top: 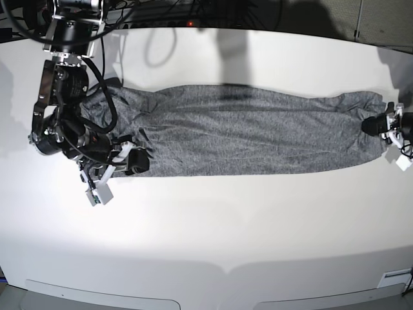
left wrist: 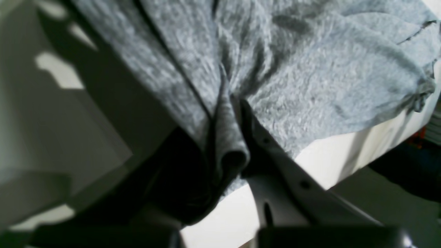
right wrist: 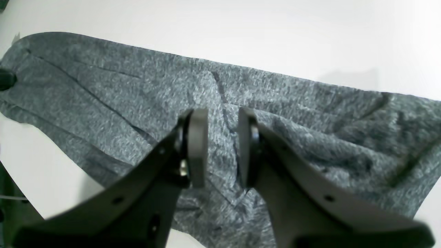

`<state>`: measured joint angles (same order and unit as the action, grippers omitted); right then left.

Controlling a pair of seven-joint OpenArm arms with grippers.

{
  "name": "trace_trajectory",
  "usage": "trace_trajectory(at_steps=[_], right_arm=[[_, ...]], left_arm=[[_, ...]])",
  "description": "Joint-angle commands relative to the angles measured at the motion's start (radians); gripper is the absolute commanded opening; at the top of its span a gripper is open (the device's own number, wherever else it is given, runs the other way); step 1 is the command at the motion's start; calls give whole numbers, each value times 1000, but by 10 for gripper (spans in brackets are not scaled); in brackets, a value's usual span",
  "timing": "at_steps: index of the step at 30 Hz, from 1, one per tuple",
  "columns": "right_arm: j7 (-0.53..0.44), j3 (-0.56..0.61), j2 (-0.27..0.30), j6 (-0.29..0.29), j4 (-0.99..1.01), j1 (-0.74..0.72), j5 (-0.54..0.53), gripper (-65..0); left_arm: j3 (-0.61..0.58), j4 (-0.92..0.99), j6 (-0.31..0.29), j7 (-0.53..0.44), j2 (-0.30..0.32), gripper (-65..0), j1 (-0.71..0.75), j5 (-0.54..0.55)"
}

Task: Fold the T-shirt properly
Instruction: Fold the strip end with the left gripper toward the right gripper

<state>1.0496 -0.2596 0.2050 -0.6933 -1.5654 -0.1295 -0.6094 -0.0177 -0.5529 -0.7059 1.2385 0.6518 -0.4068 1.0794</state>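
The T-shirt (top: pixel 245 129) lies as a long dark-grey strip across the white table (top: pixel 206 232), running left to right. At its right end my left gripper (top: pixel 377 124) is shut on a bunched fold of the cloth. In the left wrist view that fold of the T-shirt (left wrist: pixel 310 86) is pinched in the left gripper (left wrist: pixel 231 137). My right gripper (top: pixel 132 161) is held above the strip's lower left edge. In the right wrist view the right gripper (right wrist: pixel 222 144) is part open well above the T-shirt (right wrist: pixel 103 103), with nothing clamped between the pads.
The right arm's body (top: pixel 61 97) stands over the shirt's left end. Cables (top: pixel 161 19) run along the table's far edge. The table runs on to the right past the left gripper.
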Motion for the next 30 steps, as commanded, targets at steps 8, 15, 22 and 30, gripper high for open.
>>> trace_trajectory(at_steps=[8,15,22,30], right_arm=[[-17,-3,8,-5,-18,-20,-23,-489],[-16,-3,8,-5,-18,-19,-23,-489],[-17,-3,8,-5,-18,-20,-23,-489],[-21,-3,8,-5,-18,-20,-23,-489]], left_arm=[[-2,-122,8,45,14,-650,-11,74],[-2,-286,8,48,14,-650,-11,74],[-2,-375,8,140,10,-650,-6,172],[-2,-378,8,158,-96,-650,-6,249]])
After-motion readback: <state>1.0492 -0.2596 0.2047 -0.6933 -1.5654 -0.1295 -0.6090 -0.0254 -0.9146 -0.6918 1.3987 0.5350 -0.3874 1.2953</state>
